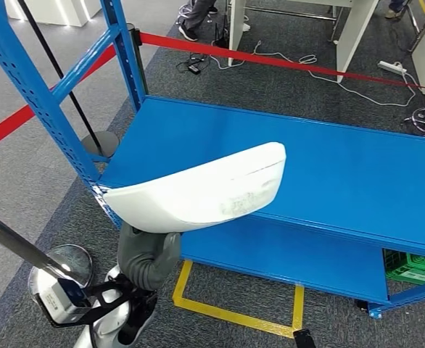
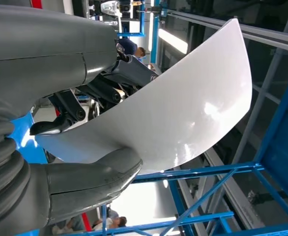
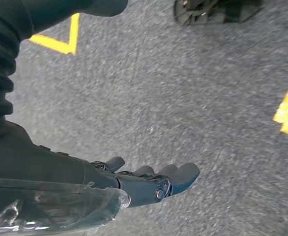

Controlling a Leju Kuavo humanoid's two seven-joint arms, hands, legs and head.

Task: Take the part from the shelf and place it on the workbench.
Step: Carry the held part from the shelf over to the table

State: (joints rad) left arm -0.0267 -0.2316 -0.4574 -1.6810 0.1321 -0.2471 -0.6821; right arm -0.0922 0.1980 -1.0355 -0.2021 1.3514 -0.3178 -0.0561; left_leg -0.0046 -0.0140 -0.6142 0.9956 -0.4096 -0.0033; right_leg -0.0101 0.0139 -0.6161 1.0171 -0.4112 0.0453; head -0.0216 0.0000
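Note:
The part is a long curved white shell, hanging in the air in front of the blue shelf board and over its front edge. My left hand grips it from below at its left end. In the left wrist view the white shell is pinched between the thick grey thumb and the darker fingers. My right hand hangs over grey carpet with its fingers stretched out and nothing in them.
The blue shelf's upright post rises at the left. A red barrier tape runs behind the shelf, with a round stanchion base near my left arm. Yellow floor tape marks the carpet below. A green crate sits beyond the right end of the lower board.

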